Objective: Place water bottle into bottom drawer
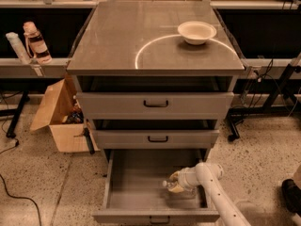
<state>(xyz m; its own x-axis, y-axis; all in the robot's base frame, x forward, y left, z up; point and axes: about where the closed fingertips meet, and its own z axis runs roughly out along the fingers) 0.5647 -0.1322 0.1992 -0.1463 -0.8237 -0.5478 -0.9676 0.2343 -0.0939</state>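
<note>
Obs., single camera, all positions referred to the grey drawer cabinet (117, 36).

- My gripper (176, 183) is inside the bottom drawer (136, 182), the lowest level of the cabinet, toward its right side and nearer the front panel than the back. My white arm (214, 192) enters over the drawer's right front corner.
- Tool state: the pale fingers (175, 175) are opening around the water bottle (169, 185), one on each side of it. The bottle lies roughly level with its cap pointing to the cabinet's left. I cannot tell whether it touches the drawer floor.
- The bottom drawer is pulled fully out; plain grey interior, dark handle at its front edge.
- The middle drawer (157, 138) and top drawer (155, 105) of the cabinet are each out by a small margin (dark gap visible above each front).
- On the cabinet top, right rear: a white bowl (196, 32), sitting on a bright arc of reflected light (141, 55).
- Left of the cabinet, on the floor: an open cardboard box (59, 121). Above it on a rail stands a pink-capped bottle (36, 42).
</note>
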